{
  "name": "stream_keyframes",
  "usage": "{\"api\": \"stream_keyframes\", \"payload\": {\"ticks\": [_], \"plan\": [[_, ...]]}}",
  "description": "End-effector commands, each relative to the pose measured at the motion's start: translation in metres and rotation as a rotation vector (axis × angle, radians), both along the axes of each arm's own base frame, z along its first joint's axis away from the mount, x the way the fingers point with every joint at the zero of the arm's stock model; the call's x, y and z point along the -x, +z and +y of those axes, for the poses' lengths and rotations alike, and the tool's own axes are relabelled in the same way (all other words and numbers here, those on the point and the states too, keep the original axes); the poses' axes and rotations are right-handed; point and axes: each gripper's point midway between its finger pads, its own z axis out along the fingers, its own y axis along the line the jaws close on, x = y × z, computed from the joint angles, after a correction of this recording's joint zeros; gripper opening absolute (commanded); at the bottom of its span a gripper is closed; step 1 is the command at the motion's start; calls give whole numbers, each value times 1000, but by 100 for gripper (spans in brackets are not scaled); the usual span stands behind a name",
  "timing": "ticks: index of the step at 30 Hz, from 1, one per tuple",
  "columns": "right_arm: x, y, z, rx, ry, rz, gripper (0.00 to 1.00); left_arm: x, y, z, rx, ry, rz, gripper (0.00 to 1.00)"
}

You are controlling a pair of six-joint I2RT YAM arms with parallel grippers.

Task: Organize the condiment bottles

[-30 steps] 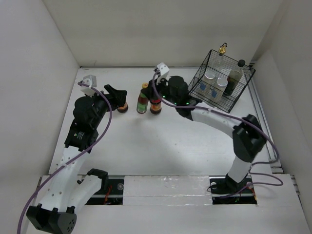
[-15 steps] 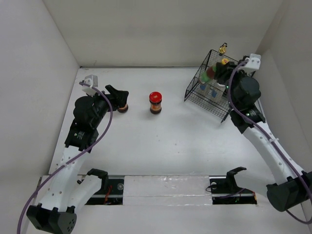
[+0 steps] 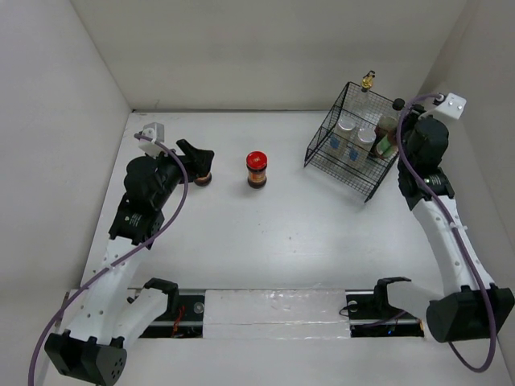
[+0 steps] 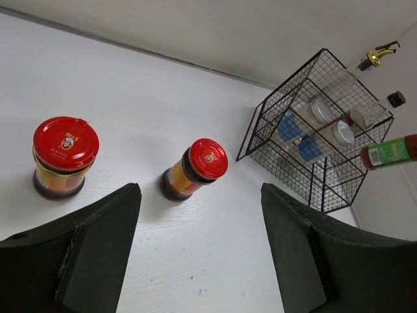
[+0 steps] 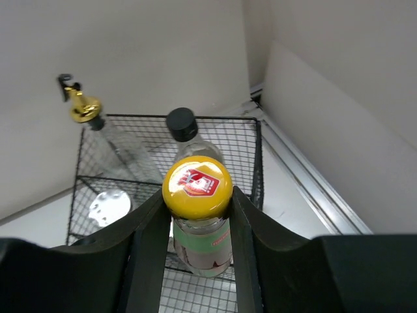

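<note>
My right gripper [image 3: 396, 138] is shut on the neck of the yellow-capped green-labelled bottle [image 5: 197, 186] and holds it over the near right part of the black wire basket [image 3: 354, 165]. The basket holds the clear gold-capped bottle [image 3: 368, 80], the tall dark black-capped bottle [image 3: 392, 119] and two silver-lidded shakers [image 3: 346, 125]. A red-lidded dark jar [image 3: 256, 169] stands mid-table. A second red-lidded jar [image 4: 65, 156] stands by my left gripper [image 4: 202, 261], which is open and empty, just near of both jars.
White walls close in the table at the left, back and right. The basket [image 5: 257, 156] stands in the back right corner, close to the right wall and a rail along the table's edge [image 5: 306, 176].
My right arm has carried the yellow-capped bottle from beside the red-lidded jar at mid-table over to the basket. The left arm has hardly moved.
</note>
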Motion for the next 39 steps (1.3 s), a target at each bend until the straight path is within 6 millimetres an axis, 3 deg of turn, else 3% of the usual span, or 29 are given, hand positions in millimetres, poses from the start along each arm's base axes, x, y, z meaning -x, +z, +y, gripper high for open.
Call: {"api": "stream_keyframes", "payload": {"ticks": [1, 10, 12, 15, 18, 24, 27, 29, 30, 32, 37, 39], "plan": [[-7, 65, -17, -39, -47, -206, 18, -2, 18, -3, 7, -19, -64, 70], [-31, 62, -23, -28, -58, -207, 18, -4, 16, -4, 5, -19, -55, 70], [-39, 51, -24, -19, -59, -178, 18, -4, 16, -4, 5, -19, -55, 70], [-51, 19, -23, -26, -59, -113, 18, -4, 16, -4, 5, -19, -55, 70], [-59, 6, -23, -26, -59, -99, 18, -6, 13, -4, 3, -19, -46, 70], [-67, 8, -13, -19, -35, -103, 19, -6, 13, -4, 3, -19, -46, 70], [-74, -15, -5, -17, -26, -52, 19, -6, 13, -4, 3, -19, -46, 70], [-78, -42, -2, -40, -35, -7, 19, -7, 10, -5, 1, -19, -37, 70], [-78, -42, -2, -41, -35, -6, 21, -7, 10, -6, 2, -28, -37, 70], [-84, -61, 2, -46, -34, 32, 21, -9, 7, -7, -1, -28, -28, 70], [-88, -83, 8, -36, -60, 81, 21, -8, 7, -8, 0, -38, -27, 70], [-87, -83, 10, -35, -65, 81, 22, -8, 7, -8, 0, -38, -27, 70]]}}
